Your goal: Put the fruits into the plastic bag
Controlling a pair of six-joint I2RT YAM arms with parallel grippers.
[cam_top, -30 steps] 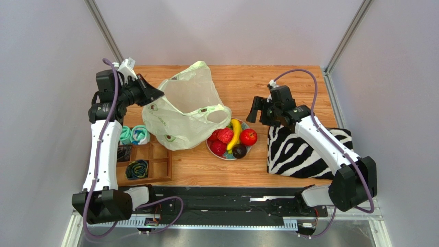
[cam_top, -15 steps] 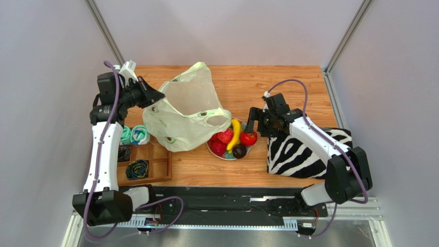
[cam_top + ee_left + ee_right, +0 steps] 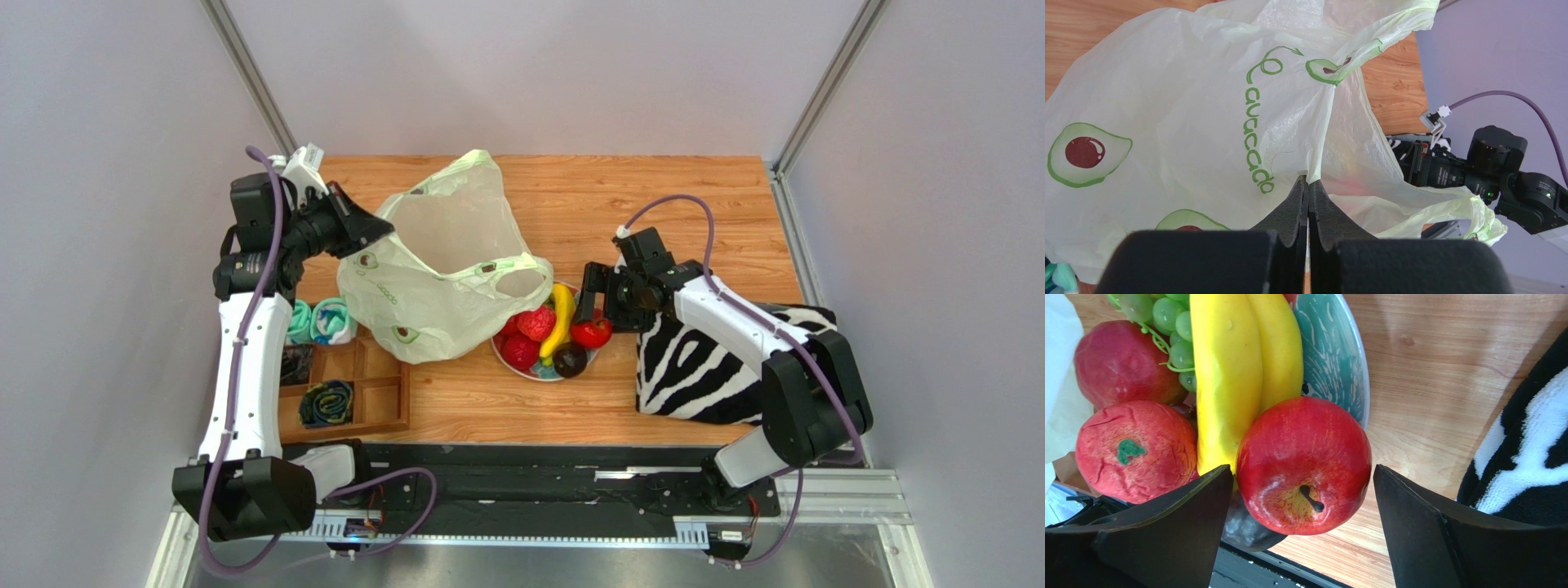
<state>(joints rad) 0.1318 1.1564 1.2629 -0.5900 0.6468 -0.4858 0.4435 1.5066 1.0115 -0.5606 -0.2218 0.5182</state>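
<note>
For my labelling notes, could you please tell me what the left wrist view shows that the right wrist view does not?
Left wrist only: left jaws shut on the translucent pale yellow-green avocado-printed plastic bag. Right wrist only: right jaws open, flanking a shiny red round apple, beside a yellow banana and green grape bunch on a teal patterned plate. Both: the wooden tabletop.

On worktop (image 3: 687, 202): plastic bag (image 3: 436, 263) rear-left; plate (image 3: 1333, 355) just right of it, fruits (image 3: 562, 321) on plate. Folded cloth (image 3: 711, 368) right of plate, near front edge. Compartment tray (image 3: 368, 368) front-left, before the bag.
</note>
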